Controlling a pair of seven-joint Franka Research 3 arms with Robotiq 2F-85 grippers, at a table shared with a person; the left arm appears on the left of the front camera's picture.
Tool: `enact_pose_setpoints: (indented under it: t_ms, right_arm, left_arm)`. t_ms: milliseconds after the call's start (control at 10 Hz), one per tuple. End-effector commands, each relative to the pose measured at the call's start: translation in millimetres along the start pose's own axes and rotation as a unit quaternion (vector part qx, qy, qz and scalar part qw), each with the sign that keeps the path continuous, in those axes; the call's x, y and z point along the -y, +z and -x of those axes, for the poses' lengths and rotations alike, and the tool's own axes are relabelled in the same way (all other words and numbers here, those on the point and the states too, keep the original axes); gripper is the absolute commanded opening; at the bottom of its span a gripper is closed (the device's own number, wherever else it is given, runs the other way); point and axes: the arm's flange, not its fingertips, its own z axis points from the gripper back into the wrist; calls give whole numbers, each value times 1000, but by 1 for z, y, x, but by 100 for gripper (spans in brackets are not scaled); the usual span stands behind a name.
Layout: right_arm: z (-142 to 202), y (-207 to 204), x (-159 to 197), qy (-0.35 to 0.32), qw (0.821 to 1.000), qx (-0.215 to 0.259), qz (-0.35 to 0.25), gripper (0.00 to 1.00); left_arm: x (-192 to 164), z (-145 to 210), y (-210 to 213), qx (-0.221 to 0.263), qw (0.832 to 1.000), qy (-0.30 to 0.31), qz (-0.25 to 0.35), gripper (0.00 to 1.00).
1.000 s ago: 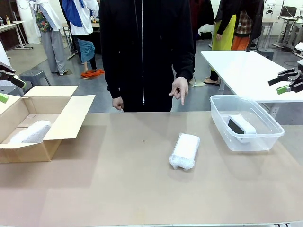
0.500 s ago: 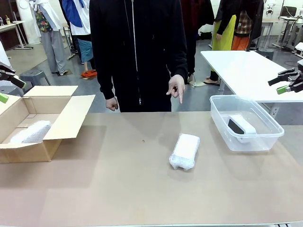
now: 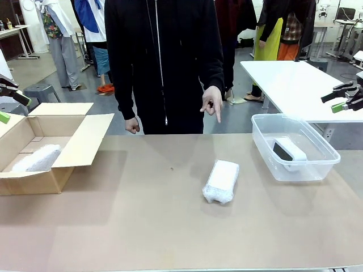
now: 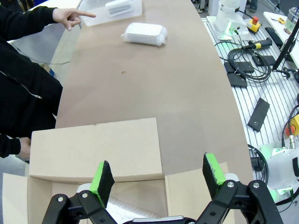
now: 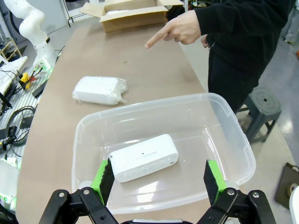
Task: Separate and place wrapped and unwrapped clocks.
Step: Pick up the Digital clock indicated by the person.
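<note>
One wrapped clock, a white bubbly bundle, lies on the table's middle right. A second wrapped clock rests in the cardboard box at the left. The bare white clock with a dark face lies in the clear plastic bin at the right. My left gripper hovers open above the box. My right gripper hangs open above the bin. A person's hand points down toward the table bundle.
The person in black stands at the far edge, the other hand hanging by the table. The box's flaps spread open onto the table. Cables and gear lie along the robot's side. A white table stands behind the bin.
The person has shifted slightly to the left, and the pointing hand has risen a little. Both grippers and all clocks stay put.
</note>
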Motion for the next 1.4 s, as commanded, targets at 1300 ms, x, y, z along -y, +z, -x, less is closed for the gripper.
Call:
enact_pose_setpoints:
  t_ms: [1300]
  right_arm:
    - [-1,-2,0,1,1000,3,-2,100]
  left_arm:
    - [-1,-88,-47,-78,978,177,-76,100]
